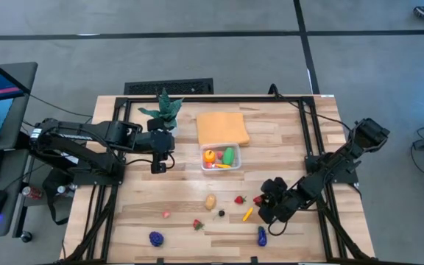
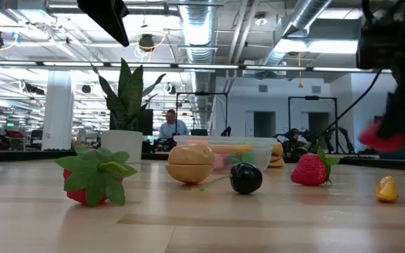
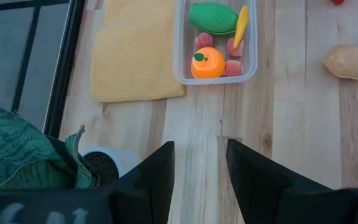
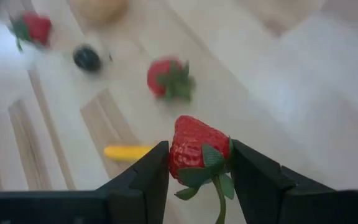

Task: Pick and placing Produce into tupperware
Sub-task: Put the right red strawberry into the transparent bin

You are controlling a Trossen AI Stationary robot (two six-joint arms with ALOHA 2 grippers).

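Strawberry (image 4: 194, 149), glossy, between dark jaws

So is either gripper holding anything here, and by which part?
The right gripper holds a red strawberry, fingers against its two sides just above the green leaves. The left gripper holds nothing.

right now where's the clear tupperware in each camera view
High view: tupperware at mid-table, against the orange cloth.
Low view: centre of the picture, behind the tan toy.
Left wrist view: ahead of the left pincer, beside the orange cloth.
Right wrist view: not in it.
Shared landmark: the tan toy shows in the high, low and left wrist views.
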